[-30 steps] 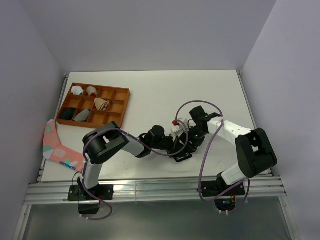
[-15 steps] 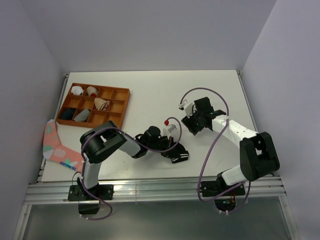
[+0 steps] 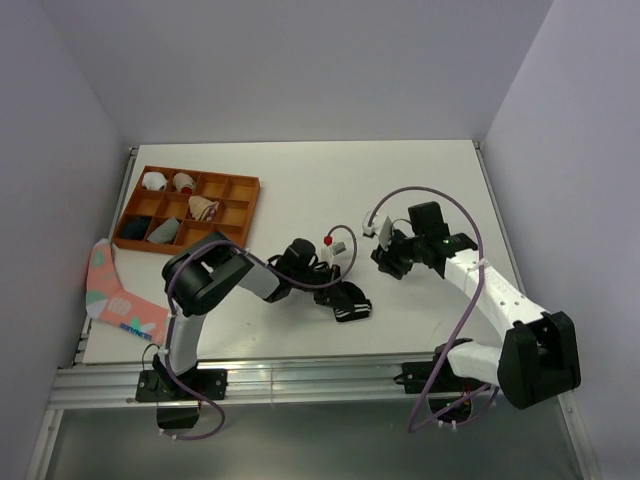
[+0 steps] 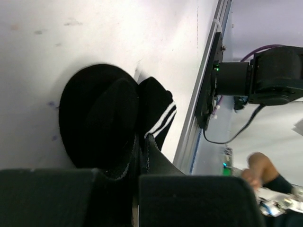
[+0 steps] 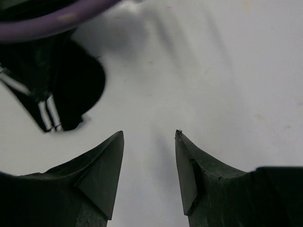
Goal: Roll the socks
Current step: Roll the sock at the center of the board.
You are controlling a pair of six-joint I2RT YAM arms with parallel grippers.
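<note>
Left end effector (image 4: 142,151): closed tight, with a fold of the black sock (image 4: 102,118) pinched between its tips.
Right end effector (image 5: 149,137): fingers apart and empty, hanging over bare counter (image 5: 227,71).
Black sock, from the left end effector (image 3: 338,290): it lies on the counter right at the tips and bunches ahead of them into a rounded mound. The white-striped cuff pokes out loose on one side.
Black sock (image 5: 71,90), from the right end effector (image 3: 385,262): ahead and off to the side of the open fingers, apart from them and not touched.
Tan sock (image 3: 203,208): a tan and maroon bundle sits in a compartment of the orange tray (image 3: 252,210), well away from both end effectors. It looks already rolled.
Step in hand: probably rolling the black sock (image 3: 352,305), which is gathered but not a finished roll, since the cuff hangs free.
Next move calls for: the left end effector pinning the bundle while the right one comes in over the cuff and closes on it. The cuff would then be turned over the mound so that the roll locks.
Risk: the bundle may spring open if the pinch lets go first.
</note>
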